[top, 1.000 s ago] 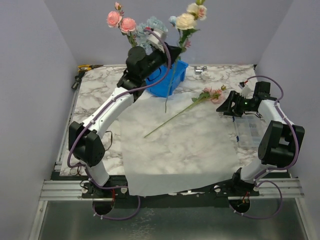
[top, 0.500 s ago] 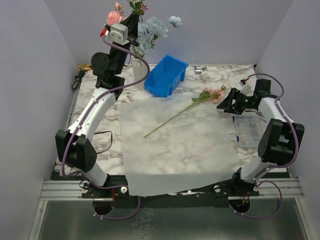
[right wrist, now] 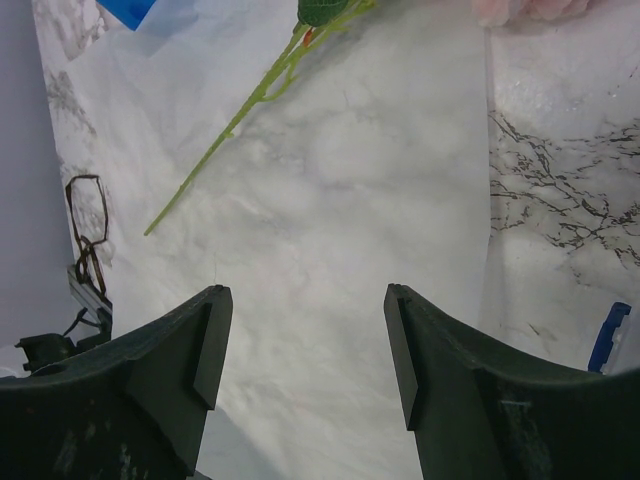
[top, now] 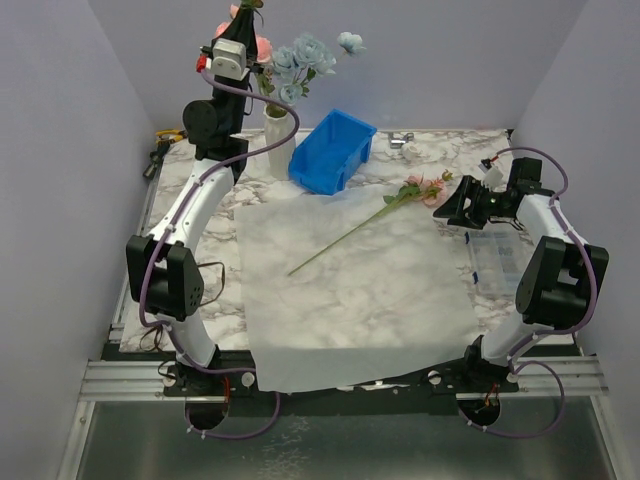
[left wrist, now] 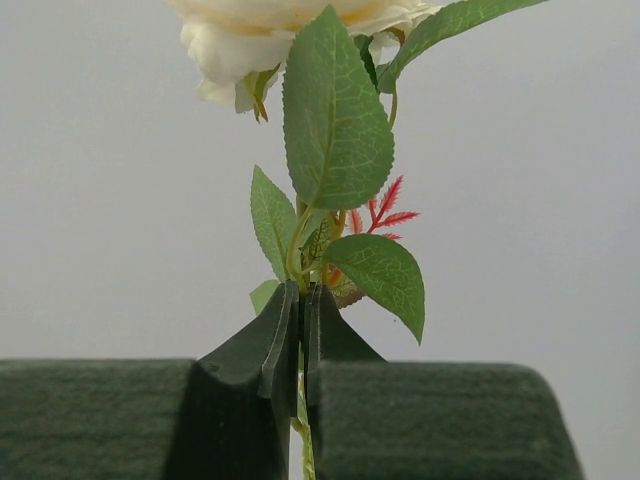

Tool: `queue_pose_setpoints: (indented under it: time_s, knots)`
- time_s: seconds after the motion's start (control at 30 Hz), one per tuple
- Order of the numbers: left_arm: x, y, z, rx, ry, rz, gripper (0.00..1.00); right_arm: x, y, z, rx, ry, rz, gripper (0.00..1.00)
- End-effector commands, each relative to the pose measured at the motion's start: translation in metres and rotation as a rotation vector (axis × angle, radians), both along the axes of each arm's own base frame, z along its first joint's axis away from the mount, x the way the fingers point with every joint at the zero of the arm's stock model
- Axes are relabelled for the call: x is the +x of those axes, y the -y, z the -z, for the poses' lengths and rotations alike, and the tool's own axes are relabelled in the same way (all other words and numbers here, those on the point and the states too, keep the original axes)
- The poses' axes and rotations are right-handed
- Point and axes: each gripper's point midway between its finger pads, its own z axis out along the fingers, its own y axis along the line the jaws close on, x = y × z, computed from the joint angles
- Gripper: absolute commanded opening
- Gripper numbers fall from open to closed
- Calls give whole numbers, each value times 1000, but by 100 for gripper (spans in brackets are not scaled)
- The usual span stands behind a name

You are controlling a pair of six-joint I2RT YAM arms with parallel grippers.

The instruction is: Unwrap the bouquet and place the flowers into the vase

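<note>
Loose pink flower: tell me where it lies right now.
In the top view, the loose pink flower lies right of centre, stem slanting across the wrapping paper, blossom just left of the open right end effector.

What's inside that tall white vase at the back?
Pale blue flowers and a pink flower rise from the vase. Their stems inside are hidden by its wall; the left arm covers some.

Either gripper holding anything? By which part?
Left gripper pinches the cream rose by its stem, just below the leaves. Right gripper is open, holding nothing.
</note>
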Motion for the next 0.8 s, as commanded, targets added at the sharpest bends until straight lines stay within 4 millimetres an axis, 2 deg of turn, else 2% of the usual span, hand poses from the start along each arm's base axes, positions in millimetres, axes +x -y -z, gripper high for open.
queue_pose_setpoints:
  time_s: [0.0, 0.17, 0.5, 0.77]
  knots:
    - [6, -17, -12, -103, 34, 16, 0, 3, 4, -3, -13, 5, 10, 71]
    - [18, -8, 2, -122, -4, 76, 0, 5, 4, -2, 0, -2, 21, 71]
    - [61, -2, 64, -108, -102, 46, 0, 5, 6, -1, -14, -3, 23, 71]
    - [88, -16, 109, -169, -207, -17, 0, 4, 7, 0, -27, -1, 19, 71]
